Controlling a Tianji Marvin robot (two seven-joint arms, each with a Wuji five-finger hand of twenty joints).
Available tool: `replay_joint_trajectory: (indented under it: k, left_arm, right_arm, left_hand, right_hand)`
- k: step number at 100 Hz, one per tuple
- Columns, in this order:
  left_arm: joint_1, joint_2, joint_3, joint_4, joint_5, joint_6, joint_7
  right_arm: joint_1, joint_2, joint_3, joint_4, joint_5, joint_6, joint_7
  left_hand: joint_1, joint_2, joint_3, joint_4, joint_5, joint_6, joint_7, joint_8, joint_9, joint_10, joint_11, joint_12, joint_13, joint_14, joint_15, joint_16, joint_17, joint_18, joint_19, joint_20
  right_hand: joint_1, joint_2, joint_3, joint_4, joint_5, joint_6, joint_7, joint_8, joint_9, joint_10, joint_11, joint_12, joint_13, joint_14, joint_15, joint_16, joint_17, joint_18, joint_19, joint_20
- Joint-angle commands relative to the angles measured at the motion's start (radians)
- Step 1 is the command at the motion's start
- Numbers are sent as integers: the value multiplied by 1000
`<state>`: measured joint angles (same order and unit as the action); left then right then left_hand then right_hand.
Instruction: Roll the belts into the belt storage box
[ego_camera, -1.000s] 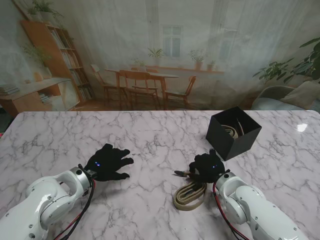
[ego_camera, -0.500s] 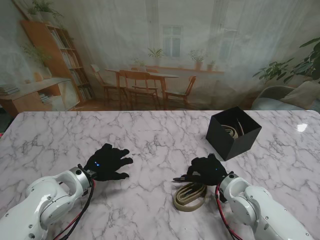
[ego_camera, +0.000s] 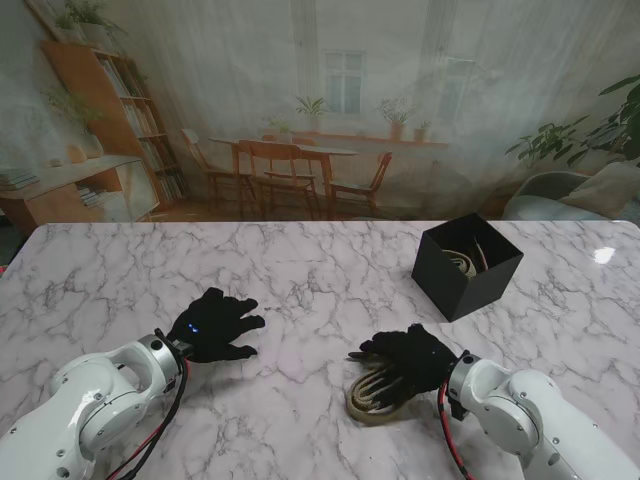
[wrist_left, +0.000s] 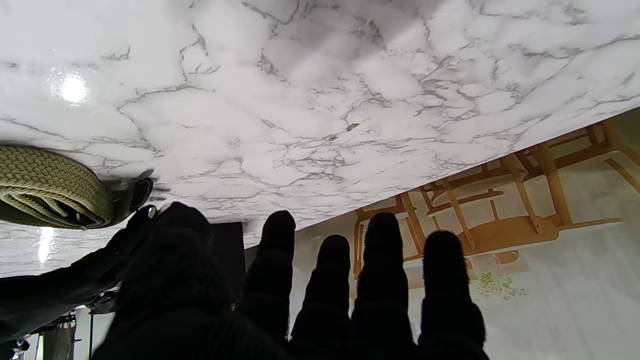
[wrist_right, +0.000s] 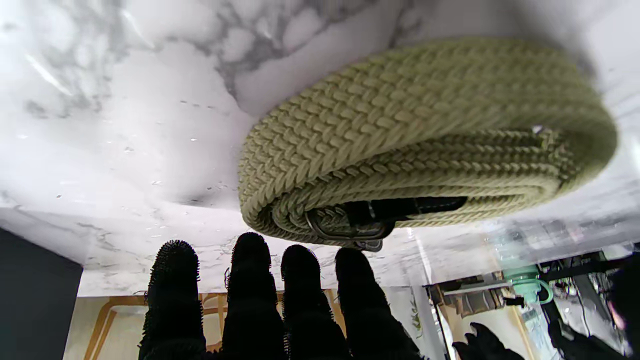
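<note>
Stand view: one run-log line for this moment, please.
right hand: open, over woven belt | left hand: open, idle above table | belt storage box: holds one belt

White marble table (ego_camera: 300, 270) veined in grey, backdrop (ego_camera: 330, 110) printed with dining chairs (ego_camera: 270, 170), bookshelf (ego_camera: 110, 110) at left, potted plants (ego_camera: 590, 130) at right, window (ego_camera: 343, 80) shown centrally

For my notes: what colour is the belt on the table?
Olive-tan braided weave; the belt shows best in the right wrist view.
</note>
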<state>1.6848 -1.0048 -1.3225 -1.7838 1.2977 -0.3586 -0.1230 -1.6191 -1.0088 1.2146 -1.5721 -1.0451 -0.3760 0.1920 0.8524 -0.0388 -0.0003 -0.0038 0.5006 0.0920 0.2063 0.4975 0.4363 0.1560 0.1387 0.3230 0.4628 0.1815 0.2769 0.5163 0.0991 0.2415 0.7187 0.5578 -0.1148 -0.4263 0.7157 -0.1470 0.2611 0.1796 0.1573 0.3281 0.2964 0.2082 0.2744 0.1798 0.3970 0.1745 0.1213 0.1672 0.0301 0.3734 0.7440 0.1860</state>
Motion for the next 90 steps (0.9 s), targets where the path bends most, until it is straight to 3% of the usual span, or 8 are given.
replay_joint_trajectory:
  k: [1, 12, 28, 49, 71, 90]
  left_arm:
    - [4, 0, 0, -1, 2, 4, -16]
    - [4, 0, 1, -1, 1, 5, -16]
    - [0, 0, 5, 3, -1, 5, -14]
    - [-3, 0, 9, 3, -2, 5, -20]
    - [-4, 0, 12, 4, -2, 6, -20]
    - [-4, 0, 12, 6, -1, 7, -18]
  right_arm:
    - [-21, 8, 5, -28, -25, 0, 15]
    - [-48, 13, 14, -63, -88, 3, 27]
    - [-74, 15, 6, -73, -174, 32, -13]
    - [-68, 17, -28, -48, -199, 68, -51]
    - [-45, 13, -57, -9, -183, 54, -131]
    - [-22, 12, -84, 23, -197, 51, -206]
  left_hand:
    - [4, 46, -26, -15, 18, -1, 4, 2, -31, 20, -22, -14, -6, 19, -28, -7, -18, 36, -21, 1]
    - [5, 46, -26, -15, 17, -1, 3, 2, -31, 21, -22, -14, -6, 18, -29, -7, -18, 37, -21, 1]
    - [3, 47, -26, -15, 3, 4, -5, -1, -30, 21, -22, -14, -5, 19, -28, -7, -17, 36, -20, 1]
    - [3, 47, -27, -15, 6, 4, -4, -1, -30, 22, -22, -14, -6, 18, -29, -7, -18, 37, -20, 1]
    - [4, 47, -26, -15, 5, 5, -5, -2, -29, 20, -21, -14, -5, 19, -28, -7, -17, 36, -20, 1]
    - [3, 46, -27, -15, 4, 3, -5, -2, -29, 20, -21, -14, -6, 19, -29, -7, -18, 37, -20, 1]
  right_hand:
    - [-22, -67, 38, -38, -38, 60, -27, -25, -43, 32, -48, -24, -38, 31, -64, -37, 1, 12, -34, -24]
    - [26, -109, 40, -44, -75, 52, -42, -33, -77, 36, -91, -43, -54, 60, -77, -52, 8, 19, -55, -39]
    - [73, -145, 44, -32, -92, 50, -46, -31, -84, 33, -98, -46, -42, 88, -75, -62, 36, 45, -59, -48]
    - [174, -206, 50, 35, -66, 84, 26, 25, -68, 46, 23, 10, 36, 57, -15, -43, 114, 56, 20, -44]
    - [370, -223, 3, 100, 12, 116, 125, 85, -17, 67, 188, 75, 156, -10, 83, 25, 258, -104, 202, 23]
    - [530, -276, -20, 131, 117, 74, 255, 157, 87, 35, 307, 127, 235, -48, 183, 81, 321, -182, 303, 91]
